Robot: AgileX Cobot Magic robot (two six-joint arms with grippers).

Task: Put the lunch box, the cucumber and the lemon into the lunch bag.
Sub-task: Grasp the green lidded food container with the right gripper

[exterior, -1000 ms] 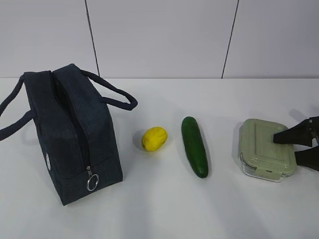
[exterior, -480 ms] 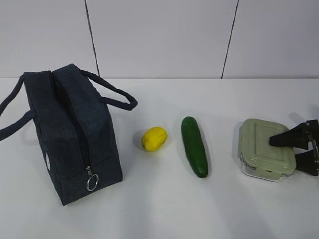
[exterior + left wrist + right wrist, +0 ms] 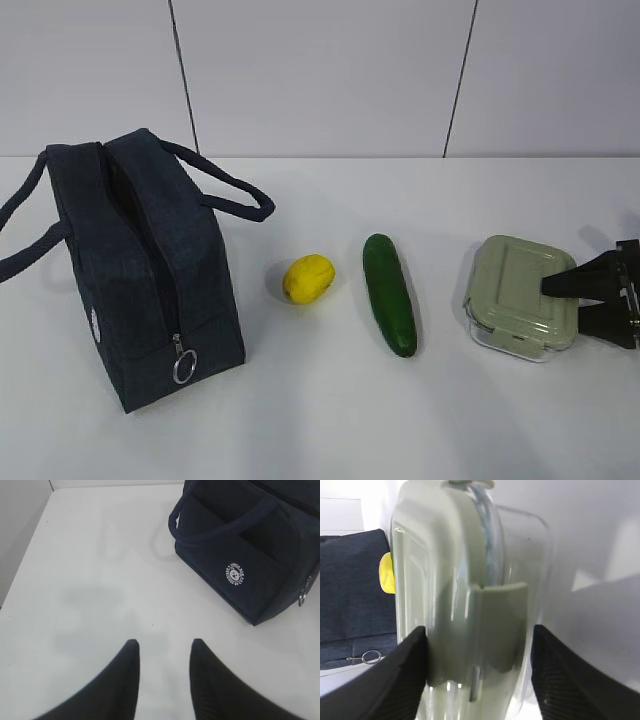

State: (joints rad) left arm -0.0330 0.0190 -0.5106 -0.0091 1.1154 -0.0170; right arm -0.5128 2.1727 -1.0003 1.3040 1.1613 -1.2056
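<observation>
On a white counter [image 3: 320, 420], four things stand in a rough row, seen from the front at a slant.

Nearest and far left is the bag [image 3: 140, 270], dark navy, standing upright with its handles splayed to both sides. Its end faces the viewer, and a zipper runs down that end to a silver ring pull [image 3: 185, 367]. From here I cannot tell whether the top is open enough to load.

Right of the bag, apart from it, lies the lemon [image 3: 308, 278]. Just beyond that lies the cucumber [image 3: 389, 294], pointing away from the viewer. Neither is touched.

Far right sits the box [image 3: 521, 296], lid up, on the counter. The right pincer [image 3: 598, 305] reaches in from the right edge and straddles the box's right end. The wrist view shows its fingers [image 3: 402, 680] against both sides by the side clip, so it appears to be gripping the box, probably to carry it to the bag first.

The left pincer [image 3: 162, 680] hovers over bare counter beside the bag, its fingers parted and holding nothing, likely waiting to steady or open the bag.
</observation>
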